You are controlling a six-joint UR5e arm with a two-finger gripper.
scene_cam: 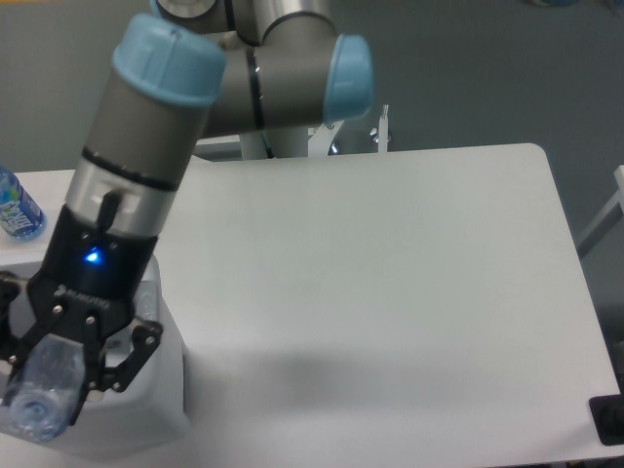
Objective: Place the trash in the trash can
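My gripper [51, 382] is at the lower left of the camera view, pointing down, with the arm's grey and light-blue body above it. It is shut on the long clear crinkled plastic bottle [39, 398], whose bluish cap end points toward the bottom left. The bottle hangs over the white trash can [168, 395], which the arm mostly hides; only its right wall and rim show. The crumpled white paper wrapper is not in view.
An upright blue-tinted bottle with a printed label [16, 207] stands at the left edge on the white table [390, 273]. A black object [609, 421] sits at the table's lower right corner. The table's right edge runs diagonally past it.
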